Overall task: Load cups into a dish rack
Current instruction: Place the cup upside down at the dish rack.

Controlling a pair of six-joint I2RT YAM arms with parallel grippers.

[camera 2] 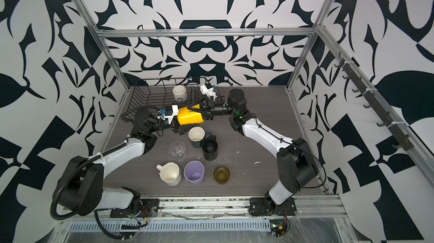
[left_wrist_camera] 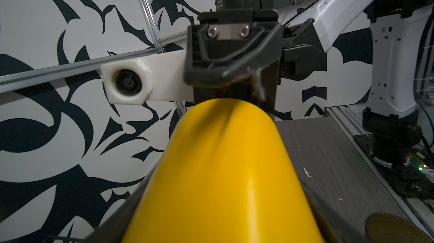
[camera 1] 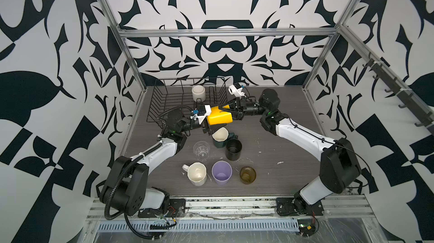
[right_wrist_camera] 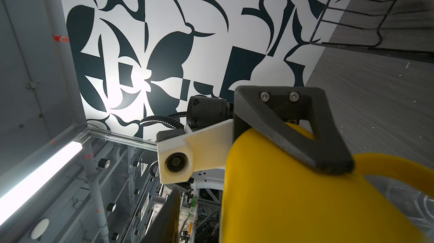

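Note:
A yellow cup [camera 1: 219,118] lies on its side in the air in front of the black wire dish rack [camera 1: 164,103], between both arms. My left gripper [camera 1: 215,123] is shut on its body; in the left wrist view the cup [left_wrist_camera: 223,171] fills the space between the jaws. At the rim end my right gripper [camera 1: 224,110] stands open. One of its fingers [right_wrist_camera: 166,218] is clear of the cup [right_wrist_camera: 305,194]. A white cup [camera 1: 199,92] stands upside down in the rack.
On the table stand a dark-green mug with a cream inside [camera 1: 220,137], a black mug [camera 1: 233,149], a clear glass [camera 1: 201,150], a cream mug [camera 1: 196,173], a lilac tumbler [camera 1: 221,173] and an amber glass [camera 1: 247,174]. The green mug is just below the left gripper.

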